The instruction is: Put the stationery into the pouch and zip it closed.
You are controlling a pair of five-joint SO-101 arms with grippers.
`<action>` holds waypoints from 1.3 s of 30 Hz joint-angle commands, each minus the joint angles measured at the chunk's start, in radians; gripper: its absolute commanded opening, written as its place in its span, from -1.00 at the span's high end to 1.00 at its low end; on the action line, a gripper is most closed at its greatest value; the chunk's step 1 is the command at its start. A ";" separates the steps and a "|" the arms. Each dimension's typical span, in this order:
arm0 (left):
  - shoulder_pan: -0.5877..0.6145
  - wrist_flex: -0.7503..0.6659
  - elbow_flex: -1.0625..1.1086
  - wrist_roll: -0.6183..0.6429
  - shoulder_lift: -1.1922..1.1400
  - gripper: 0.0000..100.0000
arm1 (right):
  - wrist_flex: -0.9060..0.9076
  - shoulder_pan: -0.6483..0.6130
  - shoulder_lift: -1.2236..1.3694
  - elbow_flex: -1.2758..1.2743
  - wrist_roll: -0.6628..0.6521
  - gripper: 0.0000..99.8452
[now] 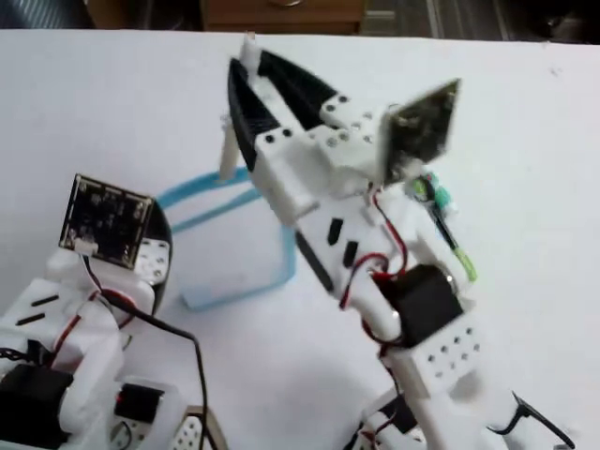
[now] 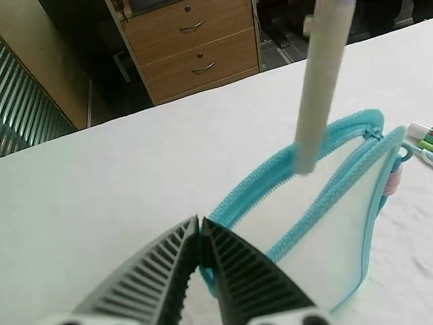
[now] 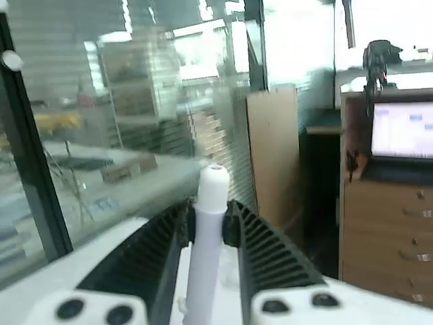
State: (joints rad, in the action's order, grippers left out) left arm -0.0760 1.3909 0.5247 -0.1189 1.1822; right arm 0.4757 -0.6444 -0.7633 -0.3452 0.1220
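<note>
The pouch (image 1: 234, 253) lies on the white table (image 1: 525, 112) left of centre, its blue zip undone and the mouth gaping. A white pen (image 1: 228, 155) stands nearly upright over it, lower end at the open mouth (whether it touches the lining is unclear). The right gripper (image 3: 208, 210) clamps that pen near its upper end. The left gripper (image 2: 201, 227), jaws pressed together, pinches the pouch's near-left zip edge. Coloured markers (image 1: 439, 197) lie right of the pouch, partly under the right arm. A wooden drawer cabinet (image 2: 193, 51) stands beyond the table's far edge.
</note>
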 commanded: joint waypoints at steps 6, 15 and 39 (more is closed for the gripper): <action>-0.013 0.018 0.009 -0.005 -0.007 0.96 | -0.022 -0.010 -0.021 -0.080 0.002 0.97; -0.013 0.018 0.009 -0.005 -0.007 0.96 | 0.125 -0.148 -0.062 -0.166 -0.104 0.66; -0.013 0.018 0.009 -0.005 -0.007 0.96 | 0.506 0.539 0.337 0.232 -0.315 0.53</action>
State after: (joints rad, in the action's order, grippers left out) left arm -0.0760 1.3909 0.5247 -0.1189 1.1822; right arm 0.8577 -0.1611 -0.5393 -0.2240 -0.0560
